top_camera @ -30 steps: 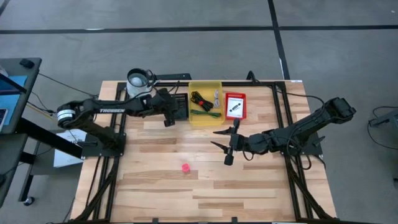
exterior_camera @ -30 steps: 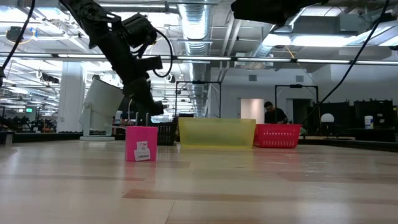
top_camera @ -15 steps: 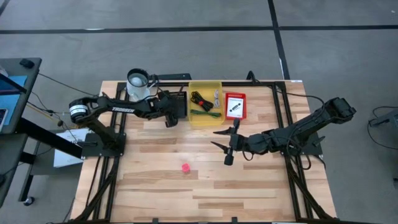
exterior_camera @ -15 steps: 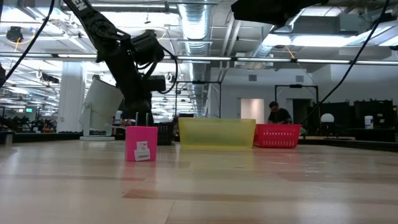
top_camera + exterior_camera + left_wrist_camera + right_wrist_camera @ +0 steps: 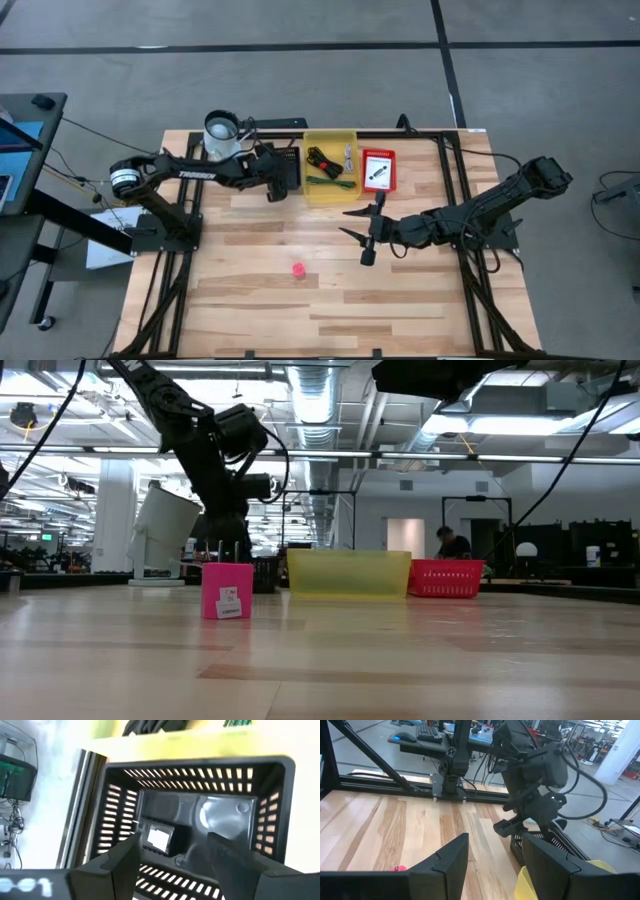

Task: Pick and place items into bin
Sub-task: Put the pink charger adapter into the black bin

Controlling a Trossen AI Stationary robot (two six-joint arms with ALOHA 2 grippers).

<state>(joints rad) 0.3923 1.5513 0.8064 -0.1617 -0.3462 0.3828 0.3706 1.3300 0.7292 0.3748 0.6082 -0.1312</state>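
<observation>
Three bins stand in a row at the far side. A black slotted basket [image 5: 291, 172] holds a black piece with a white label [image 5: 159, 837]. A yellow bin [image 5: 330, 190] holds a black coiled cable [image 5: 322, 158], a green bundled cable and a grey-white one [image 5: 348, 156]. A red bin [image 5: 378, 186] holds a white-and-black piece [image 5: 377, 168]. A pink cube [image 5: 298, 269] lies on the bare table. My left gripper [image 5: 172, 852] hangs open just above the black basket. My right gripper [image 5: 362, 228] stays open mid-table, well above the wood.
A white cup-like device [image 5: 222, 130] stands at the far left, beside the black basket. Black frame rails [image 5: 450, 190] run along the table's sides. The wooden top [image 5: 300, 310] around the pink cube lies bare. A person [image 5: 447, 543] stands in the room far behind.
My left gripper has sunk toward the black basket and tipped a little. In the low view its fingers now stand just above the basket's rim. The right arm has kept still.
</observation>
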